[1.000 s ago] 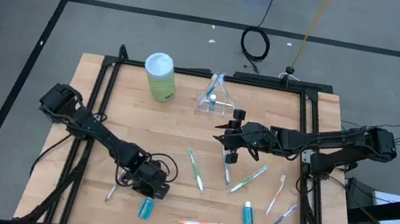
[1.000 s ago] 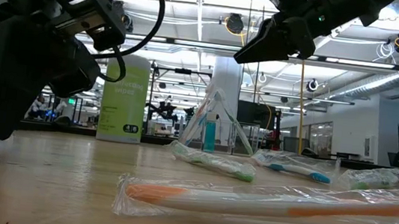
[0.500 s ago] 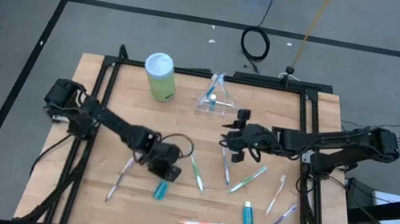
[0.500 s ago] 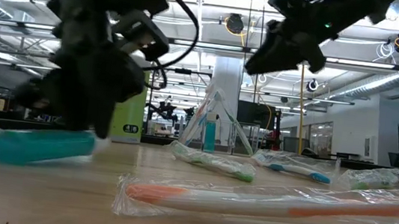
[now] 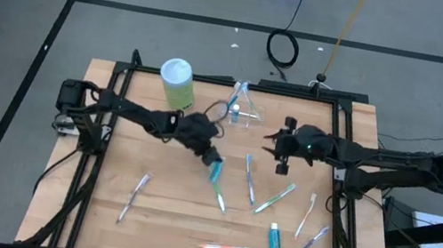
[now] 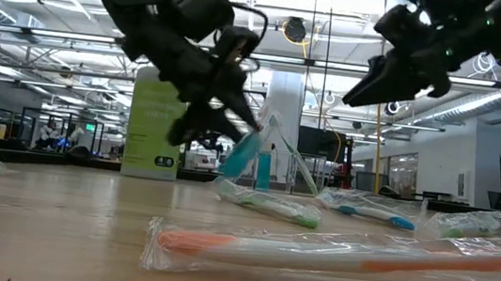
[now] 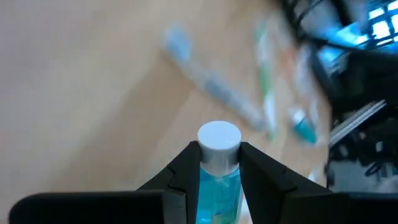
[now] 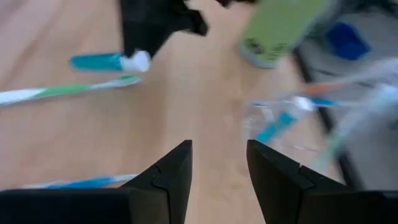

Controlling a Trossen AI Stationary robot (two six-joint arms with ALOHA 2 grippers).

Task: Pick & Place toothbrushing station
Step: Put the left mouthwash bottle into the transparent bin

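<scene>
Tube in hand, the left gripper is now hanging over the middle of the table. A second ago it was down in the lower left of the high view, so the blue tube has been lifted and is traveling toward the clear holder at the top middle. Its jaws are pinching the tube by its white cap end. The right gripper is waiting to the right with its jaws apart and nothing in them.
</scene>
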